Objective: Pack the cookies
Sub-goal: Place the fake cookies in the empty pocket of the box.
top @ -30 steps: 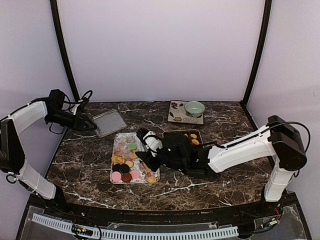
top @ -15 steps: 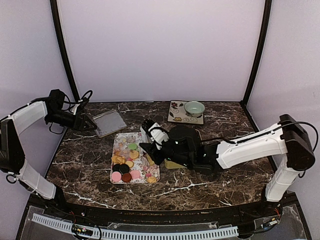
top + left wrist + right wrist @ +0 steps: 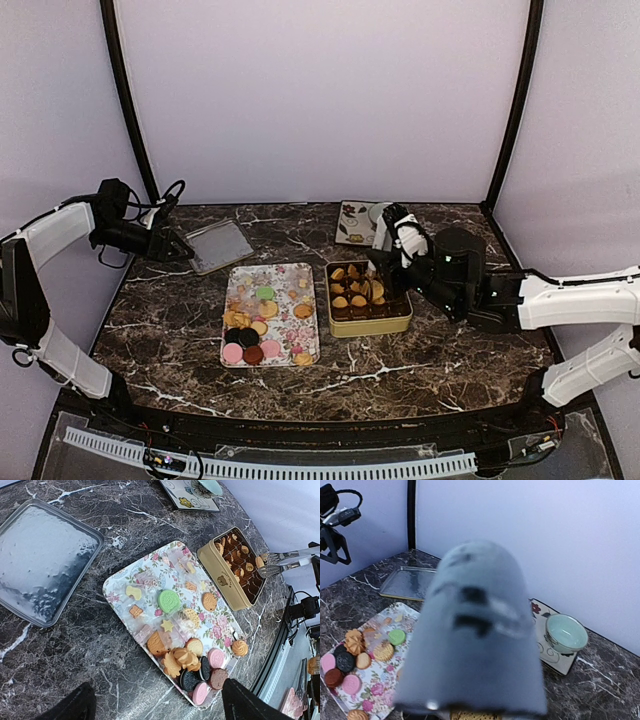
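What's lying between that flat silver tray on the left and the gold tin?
The flowery tray, loaded with cookies; the top view shows it plainly.

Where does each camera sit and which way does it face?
Top external: above and behind, looking down at the table; left arm and right arm show.
Left wrist: rear left, looking across flowery tray and cookies to gold tin; jaw tips show.
Right wrist: over the tin, facing the back wall; blurred grey shape, likely its jaws.
All share the tray.

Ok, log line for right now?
left end effector open, near silvery lid | right end effector above gold tin, grip unclear | cookies on floral tray and in tin
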You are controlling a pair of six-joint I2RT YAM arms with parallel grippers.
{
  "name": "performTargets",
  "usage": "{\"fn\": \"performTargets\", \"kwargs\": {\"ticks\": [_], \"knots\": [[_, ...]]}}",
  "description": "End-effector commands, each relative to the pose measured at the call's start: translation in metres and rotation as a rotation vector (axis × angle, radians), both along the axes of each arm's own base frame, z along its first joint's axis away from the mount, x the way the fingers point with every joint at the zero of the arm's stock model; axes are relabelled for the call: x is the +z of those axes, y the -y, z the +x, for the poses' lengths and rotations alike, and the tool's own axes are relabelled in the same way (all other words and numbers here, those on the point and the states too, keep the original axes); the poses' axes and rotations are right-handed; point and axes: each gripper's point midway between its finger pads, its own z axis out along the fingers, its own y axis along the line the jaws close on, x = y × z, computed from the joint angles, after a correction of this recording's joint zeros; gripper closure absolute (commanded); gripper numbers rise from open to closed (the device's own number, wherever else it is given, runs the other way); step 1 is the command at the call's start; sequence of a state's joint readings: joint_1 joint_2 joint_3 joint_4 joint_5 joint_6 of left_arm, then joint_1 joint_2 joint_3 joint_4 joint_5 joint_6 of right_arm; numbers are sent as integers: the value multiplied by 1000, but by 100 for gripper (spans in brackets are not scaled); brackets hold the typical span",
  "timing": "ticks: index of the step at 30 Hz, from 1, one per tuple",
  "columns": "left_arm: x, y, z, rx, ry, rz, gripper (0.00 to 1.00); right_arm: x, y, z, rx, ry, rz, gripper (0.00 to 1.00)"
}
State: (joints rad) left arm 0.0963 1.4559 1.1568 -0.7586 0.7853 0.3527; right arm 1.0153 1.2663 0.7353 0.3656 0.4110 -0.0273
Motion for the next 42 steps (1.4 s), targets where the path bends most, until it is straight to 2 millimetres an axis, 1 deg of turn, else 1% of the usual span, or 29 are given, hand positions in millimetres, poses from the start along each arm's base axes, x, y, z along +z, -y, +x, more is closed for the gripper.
{"fn": "performTargets", "kwargs": {"ticks": [1,3,6,10,18,25,31,35,37,39,40,42], "knots": [[18,1,-5,-5,38,-14,11,-5,50,10,-129,-1,-1,72],[18,1,-4,-4,40,-13,11,-7,63,12,-155,-4,0,72],[19,1,-4,-4,39,-17,11,-9,69,14,-166,-10,8,73],[21,1,-3,-2,39,-19,11,-7,66,17,-158,-12,17,73],[22,1,-3,-1,44,-15,11,-13,55,21,-133,-38,33,72],[23,1,-2,-1,44,-18,11,-7,45,19,-87,-52,75,70],[22,1,-3,-3,46,-16,11,1,47,17,-85,-46,94,71],[21,1,-2,-2,40,-22,11,-8,52,18,-108,-57,61,70],[21,2,-3,-2,38,-23,11,-12,55,19,-122,-57,49,68],[22,2,-3,-3,41,-23,11,-15,58,20,-135,-57,39,62],[21,1,-3,-2,41,-22,11,-15,58,20,-139,-55,35,59],[22,1,-3,-3,42,-21,11,-12,60,21,-146,-49,34,56]]}}
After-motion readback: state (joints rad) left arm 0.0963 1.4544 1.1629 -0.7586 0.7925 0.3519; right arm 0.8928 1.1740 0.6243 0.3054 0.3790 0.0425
